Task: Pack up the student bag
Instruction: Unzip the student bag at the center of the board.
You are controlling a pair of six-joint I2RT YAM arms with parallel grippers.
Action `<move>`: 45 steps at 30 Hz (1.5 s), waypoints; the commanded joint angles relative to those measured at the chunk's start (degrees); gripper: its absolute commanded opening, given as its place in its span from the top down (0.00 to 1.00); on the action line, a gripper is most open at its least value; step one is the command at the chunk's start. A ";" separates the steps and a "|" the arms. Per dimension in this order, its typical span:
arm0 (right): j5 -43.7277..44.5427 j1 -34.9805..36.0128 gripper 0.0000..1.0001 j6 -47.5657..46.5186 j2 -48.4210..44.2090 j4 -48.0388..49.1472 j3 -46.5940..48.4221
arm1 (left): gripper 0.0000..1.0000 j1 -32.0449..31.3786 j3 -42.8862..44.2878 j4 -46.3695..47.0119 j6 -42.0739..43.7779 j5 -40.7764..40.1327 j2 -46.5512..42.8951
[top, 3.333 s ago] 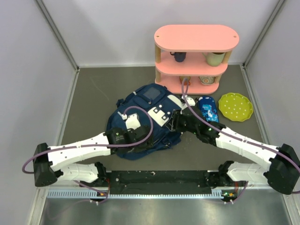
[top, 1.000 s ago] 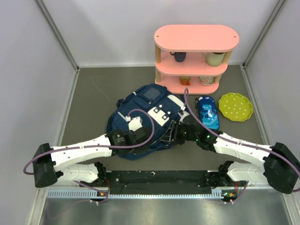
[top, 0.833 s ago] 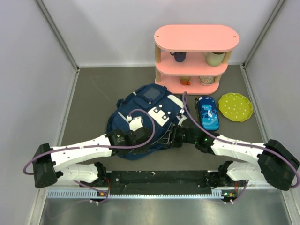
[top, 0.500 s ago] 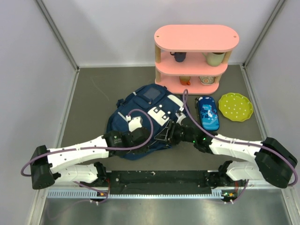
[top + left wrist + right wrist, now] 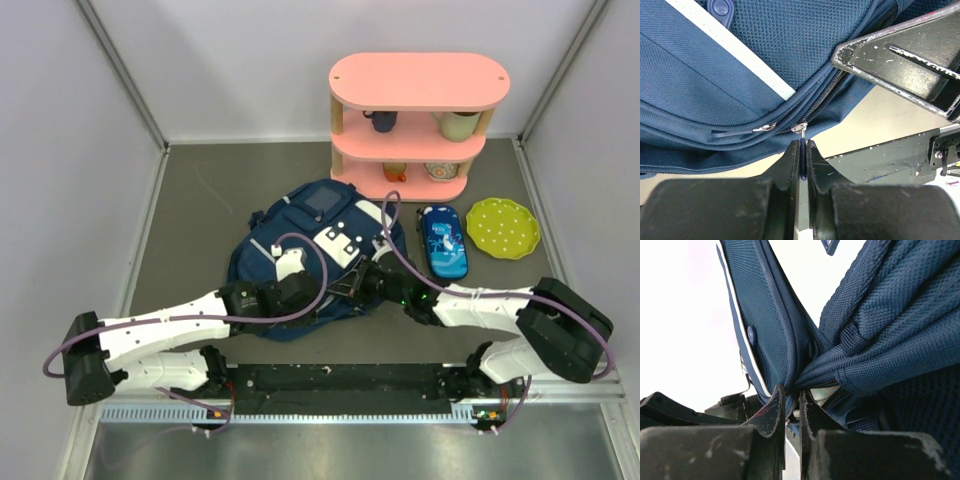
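Mid-surface, between both arms: backpack point(image 5: 300, 235) lying flat, long axis slanting from near left to far right, far end close to pink shelf point(image 5: 420, 85). Left pincer point(image 5: 801, 150) pressed together on zipper pull point(image 5: 800, 130) at near edge. Right pincer point(image 5: 792, 407) pinching fold of backpack fabric. Pencil case point(image 5: 443, 243) just right of it; bare surface point(image 5: 200, 190) left and behind.

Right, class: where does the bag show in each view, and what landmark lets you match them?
Top external: bag at centre, below the pink shelf.
Left wrist: bag fills the upper left.
Right wrist: bag fills the middle and right.
Landmark: its white stripe, in both wrist views.
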 commanded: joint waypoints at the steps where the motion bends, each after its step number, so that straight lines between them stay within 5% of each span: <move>1: 9.81 -0.57 1.00 -1.20 -1.96 4.19 0.69 | 1.00 -0.14 -0.03 5.61 1.77 -0.12 -3.41; 8: 8.69 -10.22 1.00 -7.71 -9.70 -6.27 3.76 | 1.00 -0.14 -4.24 -9.94 -3.32 -8.21 -5.96; 21: -5.90 -22.19 1.00 -9.13 -8.04 -6.90 9.47 | 1.00 1.34 -5.40 -30.95 -25.74 -24.38 -3.95; 25: -6.53 -23.86 1.00 -12.90 -7.77 -11.98 14.04 | 1.00 5.56 -2.58 -31.23 -23.56 -28.86 -3.33; 29: -10.38 -26.94 1.00 -12.46 -6.81 -11.90 15.10 | 1.00 14.42 -2.31 -25.27 -10.86 -30.71 -5.86; 33: -17.32 -26.59 1.00 -11.43 -5.84 -9.98 15.21 | 1.00 15.33 -3.02 -14.19 1.74 -28.62 -8.95; 34: -17.34 -25.02 0.98 -10.63 -6.27 -10.06 14.32 | 1.00 15.24 -3.02 -10.87 3.59 -26.26 -9.47; 35: -16.99 -23.96 0.83 -9.92 -6.89 -10.06 11.88 | 1.00 15.33 -3.19 -9.27 6.92 -23.53 -10.35; 39: -11.90 -14.05 0.52 -5.80 -11.37 -9.01 5.36 | 1.00 11.39 -5.47 0.14 10.99 -12.27 -12.03; 45: -3.02 -2.70 0.46 2.81 -16.82 -6.19 -4.13 | 1.00 0.22 -1.62 2.52 10.73 -12.17 -8.87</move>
